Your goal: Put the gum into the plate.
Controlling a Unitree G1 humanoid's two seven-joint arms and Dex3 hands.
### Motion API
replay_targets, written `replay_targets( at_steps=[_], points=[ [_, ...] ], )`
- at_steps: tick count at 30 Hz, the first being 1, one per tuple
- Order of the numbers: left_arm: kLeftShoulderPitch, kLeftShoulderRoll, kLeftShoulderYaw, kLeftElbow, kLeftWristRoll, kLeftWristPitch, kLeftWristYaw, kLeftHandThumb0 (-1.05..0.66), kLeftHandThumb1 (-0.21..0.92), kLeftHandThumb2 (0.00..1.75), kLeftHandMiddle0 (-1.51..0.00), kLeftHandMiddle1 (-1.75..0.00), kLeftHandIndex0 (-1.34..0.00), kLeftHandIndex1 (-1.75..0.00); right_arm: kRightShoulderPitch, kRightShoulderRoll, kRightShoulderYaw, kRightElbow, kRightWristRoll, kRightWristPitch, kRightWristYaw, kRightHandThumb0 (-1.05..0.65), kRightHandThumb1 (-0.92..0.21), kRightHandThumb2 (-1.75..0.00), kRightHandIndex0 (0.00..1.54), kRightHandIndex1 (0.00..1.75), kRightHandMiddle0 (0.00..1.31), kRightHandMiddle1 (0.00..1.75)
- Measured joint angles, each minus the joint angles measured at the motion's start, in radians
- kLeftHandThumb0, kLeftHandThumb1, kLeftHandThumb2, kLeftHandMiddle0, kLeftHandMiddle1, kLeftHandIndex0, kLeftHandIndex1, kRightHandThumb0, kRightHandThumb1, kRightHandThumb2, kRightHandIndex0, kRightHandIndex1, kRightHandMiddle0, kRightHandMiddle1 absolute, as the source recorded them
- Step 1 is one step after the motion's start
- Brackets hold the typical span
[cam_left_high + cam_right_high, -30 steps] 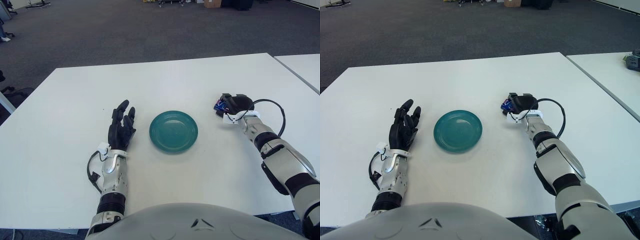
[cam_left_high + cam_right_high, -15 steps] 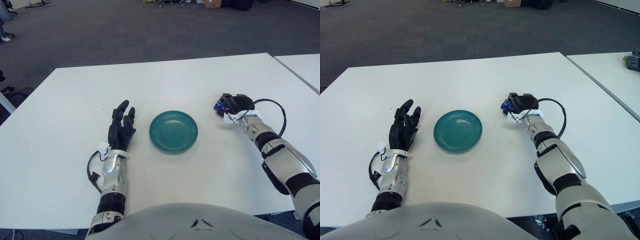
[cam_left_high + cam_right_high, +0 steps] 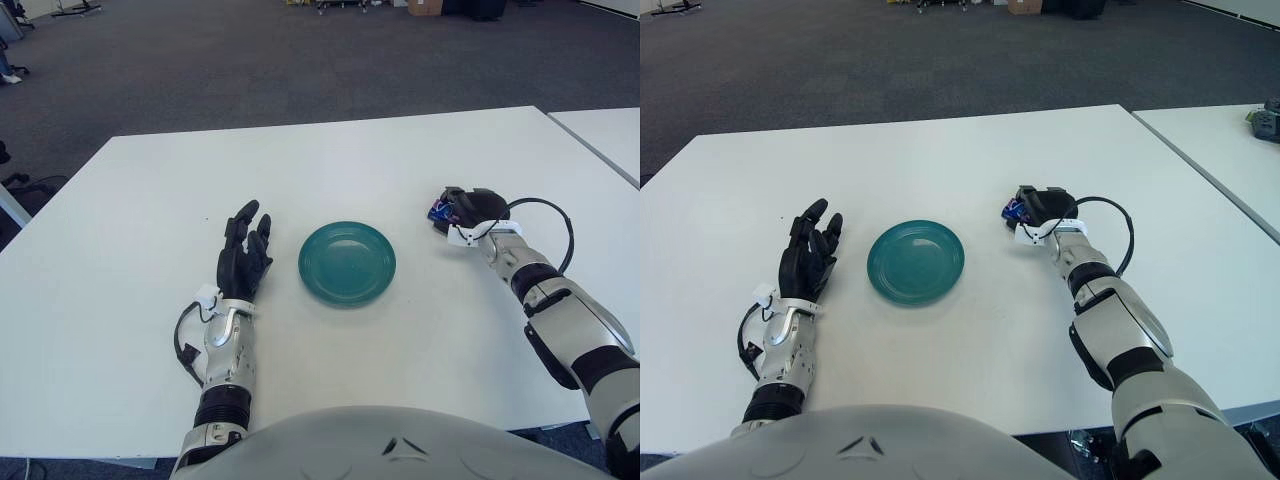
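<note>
A white desk (image 3: 330, 160) carries a teal plate (image 3: 347, 263), which lies between the two hands with bare desk all round it and nothing on it. A second white desk (image 3: 1230, 150) stands just beyond the right hand's side, with a narrow gap between the two, and dark carpet (image 3: 250, 60) stretches beyond the far edge. A black cable (image 3: 555, 225) loops out from the right wrist and arcs over the desk on the hand's outer side. Nothing lies on the stretch of desk between the right hand and the plate. The right hand (image 3: 466, 208) sits low at the desk, to the right of the plate and a little farther back, its dark fingers curled round the gum (image 3: 439, 211), a small blue and red pack that pokes out of the hand on the side facing the plate. The gum is thus inside the grasp, near the plate but clear of its rim. The left hand (image 3: 243, 256) rests on the desk just left of the plate, palm turned towards the plate, fingers spread and pointing away from the robot, holding nothing.
</note>
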Motion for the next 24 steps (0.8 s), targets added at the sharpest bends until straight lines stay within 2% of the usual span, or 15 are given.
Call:
replay_targets(
  at_steps=[10, 24],
  points=[
    [0.000, 0.000, 0.000, 0.000, 0.000, 0.000, 0.000, -0.78, 0.92, 0.78, -0.33, 0.00, 0.00, -0.69, -0.005, -0.004, -0.017, -0.013, 0.003, -0.002, 0.018, -0.40, -0.61, -0.94, 0.82, 1.75, 0.40, 1.75],
    [-0.001, -0.003, -0.004, -0.002, 0.004, 0.001, 0.001, -0.79, 0.92, 0.76, -0.32, 0.00, 0.00, -0.69, -0.007, -0.036, -0.020, -0.014, 0.003, -0.055, 0.039, -0.41, -0.58, -0.98, 0.85, 1.75, 0.42, 1.75]
  ],
)
